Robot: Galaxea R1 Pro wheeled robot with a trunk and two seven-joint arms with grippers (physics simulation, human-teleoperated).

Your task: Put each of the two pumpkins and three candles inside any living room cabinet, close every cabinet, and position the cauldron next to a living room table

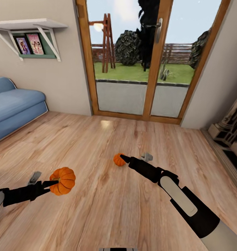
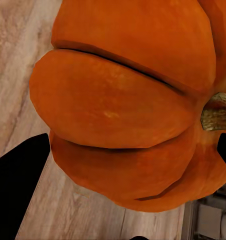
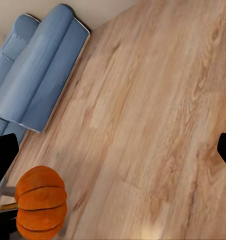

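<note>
Sofa: blue upholstered sofa (image 1: 13,104) against the left wall; the right wrist view shows its long rounded cushions (image 3: 40,75) from above, over pale plank flooring.
Shelf: white bracketed wall shelf (image 1: 27,26) with two picture covers propped beneath it.
Left gripper: the left gripper (image 1: 52,183) pinches the larger pumpkin (image 1: 63,180), its dark fingers on either side, the fruit lifted clear of the floor.
Left wrist view: the same pumpkin (image 2: 128,105) up close, smooth matte orange with deep ribs and a stubby brown-green stem at one side; black fingertips (image 2: 18,175) sit at the frame's two edges, tight on the rind.
Right wrist view: the held pumpkin (image 3: 41,202) seen from close by, its stem pointing sideways.
Floor: wooden floor (image 1: 108,209), warm grain.
Second pumpkin: smaller pumpkin (image 1: 118,159) at mid-floor, before the glass doors (image 1: 139,59).
Right gripper: the right gripper (image 1: 125,159) is open and empty above the floor; one dark fingertip only overlaps this pumpkin in the head view.
</note>
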